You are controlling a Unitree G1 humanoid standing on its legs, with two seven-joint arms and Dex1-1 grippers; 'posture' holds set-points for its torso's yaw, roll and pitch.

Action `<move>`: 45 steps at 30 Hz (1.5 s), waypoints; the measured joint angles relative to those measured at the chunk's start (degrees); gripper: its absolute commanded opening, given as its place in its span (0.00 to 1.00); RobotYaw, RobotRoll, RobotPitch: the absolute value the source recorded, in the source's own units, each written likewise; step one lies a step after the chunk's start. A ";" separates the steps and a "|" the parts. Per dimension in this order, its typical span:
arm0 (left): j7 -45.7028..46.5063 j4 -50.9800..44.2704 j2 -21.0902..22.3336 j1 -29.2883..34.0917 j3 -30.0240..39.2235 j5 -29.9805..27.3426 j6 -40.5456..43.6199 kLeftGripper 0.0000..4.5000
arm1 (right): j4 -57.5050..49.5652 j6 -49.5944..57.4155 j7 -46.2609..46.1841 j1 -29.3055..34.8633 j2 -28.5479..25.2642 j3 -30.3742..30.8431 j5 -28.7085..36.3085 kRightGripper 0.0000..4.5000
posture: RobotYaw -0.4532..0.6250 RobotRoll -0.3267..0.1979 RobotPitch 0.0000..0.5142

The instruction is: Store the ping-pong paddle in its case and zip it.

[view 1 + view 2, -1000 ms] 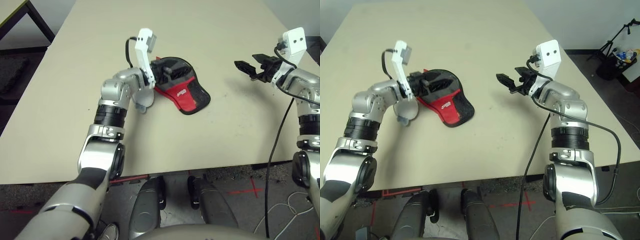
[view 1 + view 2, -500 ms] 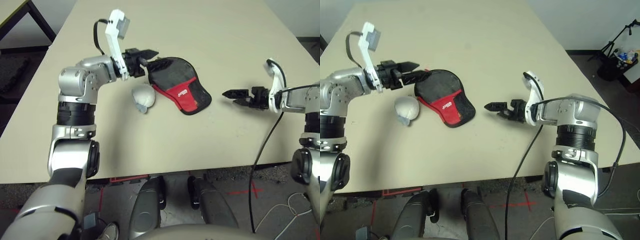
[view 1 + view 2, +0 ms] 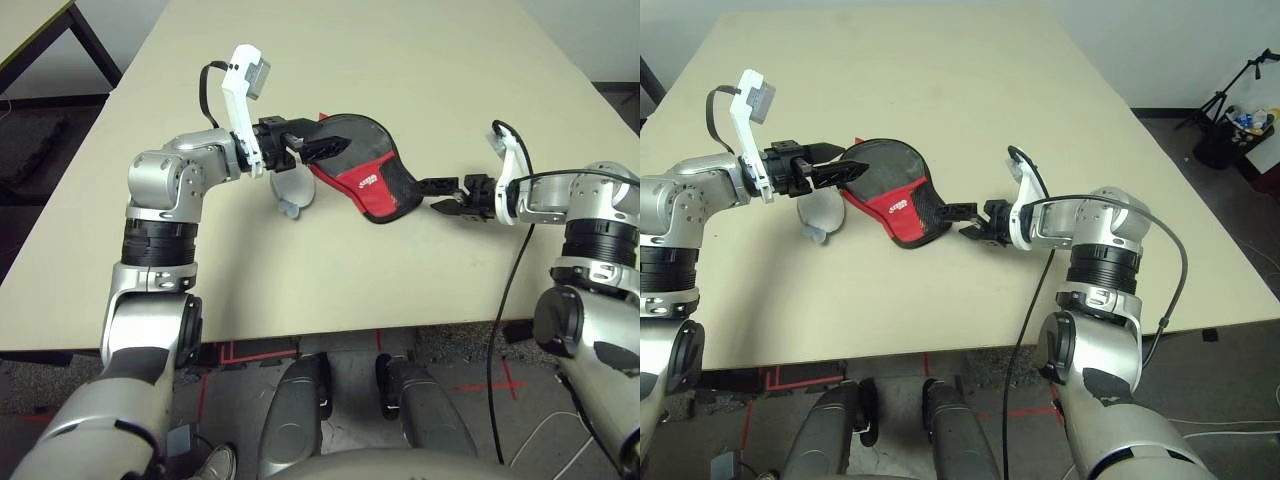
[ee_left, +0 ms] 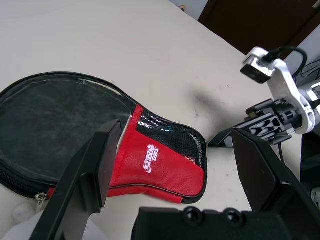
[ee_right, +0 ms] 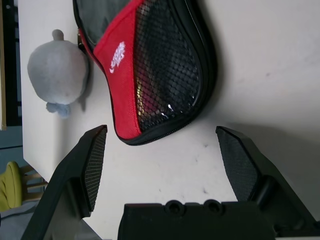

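The case (image 3: 360,168), a black pouch with a red panel, white logo and mesh pocket, lies flat on the table. Its zipper pull (image 4: 41,198) rests at the rim near the red panel. My left gripper (image 3: 322,145) is open and hovers over the black round end. At the mesh end (image 5: 165,65) my right gripper (image 3: 440,188) is open, low over the table and just clear of the fabric. The ping-pong paddle is hidden or out of view.
A whitish-grey plush toy (image 3: 292,192) sits against the case's left side, under my left gripper. The beige table (image 3: 450,70) stretches bare behind and to the right. Its front edge runs near my right elbow, and a black cable (image 3: 505,300) hangs from that arm.
My right arm came down from high at the right and moved left to the case's mesh end. My left gripper drew back off the case, then came over its round end again.
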 measured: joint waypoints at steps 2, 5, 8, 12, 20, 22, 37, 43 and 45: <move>0.03 -0.14 -0.08 0.00 0.00 -0.15 0.05 1.00 | 0.98 -0.53 -0.87 -0.34 0.69 -0.33 -0.19 1.00 | 0.46 0.62 0.36; 0.08 -0.18 -0.21 0.00 0.00 -0.31 0.11 1.00 | 3.74 -2.80 -2.67 -1.73 1.85 -1.40 -0.54 1.00 | 0.46 0.62 0.37; 0.19 -0.18 -0.24 0.01 0.00 -0.38 0.15 1.00 | 6.66 -5.72 -4.67 -2.91 2.67 -3.36 -1.12 1.00 | 0.46 0.62 0.38; 0.48 -0.24 -0.24 0.11 0.00 -0.54 0.29 1.00 | 9.59 -7.74 -6.79 -4.39 3.62 -5.63 -1.12 1.00 | 0.46 0.62 0.39; 1.19 -0.37 -0.25 0.80 0.02 -1.35 0.53 1.00 | 14.78 -11.78 -9.32 -6.98 5.68 -7.37 -1.10 1.00 | 0.47 0.62 0.41; 1.50 -0.37 -0.28 0.80 0.02 -1.55 0.53 1.00 | 15.82 -12.52 -9.66 -7.53 6.37 -7.36 -1.10 1.00 | 0.47 0.62 0.41; 2.51 -1.12 -0.33 1.23 0.03 -1.82 0.62 1.00 | 20.95 -13.11 -12.09 -9.84 11.51 -7.41 -1.01 0.54 | 0.48 0.62 0.41; 2.97 -1.16 -0.32 1.90 0.12 -1.84 0.62 1.00 | 19.89 -11.17 -13.31 -9.84 12.44 -7.27 -0.46 0.15 | 0.48 0.62 0.42; 3.12 -1.18 -0.32 2.00 0.12 -1.84 0.61 1.00 | 18.07 -8.71 -14.45 -9.83 12.57 -8.13 0.05 0.02 | 0.47 0.62 0.42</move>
